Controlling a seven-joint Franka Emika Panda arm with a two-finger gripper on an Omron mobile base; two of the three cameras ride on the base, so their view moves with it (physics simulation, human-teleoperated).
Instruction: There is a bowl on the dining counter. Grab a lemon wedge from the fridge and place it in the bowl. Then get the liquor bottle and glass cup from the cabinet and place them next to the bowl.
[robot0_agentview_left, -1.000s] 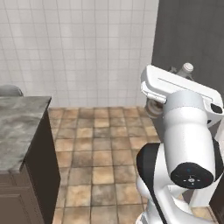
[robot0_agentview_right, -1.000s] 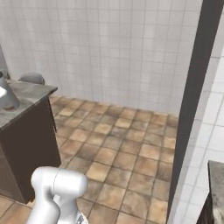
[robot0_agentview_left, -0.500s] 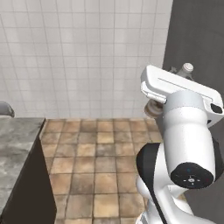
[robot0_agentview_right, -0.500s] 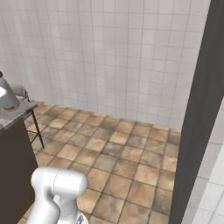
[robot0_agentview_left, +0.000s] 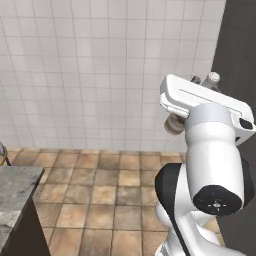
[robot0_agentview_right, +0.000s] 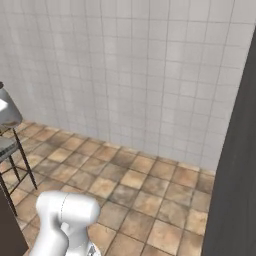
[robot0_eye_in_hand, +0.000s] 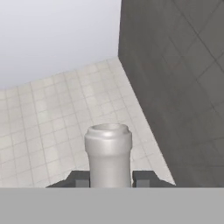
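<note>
A home kitchen is indicated, though little of it is in view. A wall of small square white tiles (robot0_agentview_left: 90, 75) is seen behind a floor of mottled brown and tan terracotta tiles (robot0_agentview_right: 150, 195). The corner of a grey-brown veined marble counter on a dark brown base (robot0_agentview_left: 15, 192) is shown at the lower left, and a black metal-legged stool with a grey cushion (robot0_agentview_right: 9, 145) stands beside it — furniture of a dining bar. A tall dark grey panel (robot0_agentview_right: 235, 175) rises at the right.
</note>
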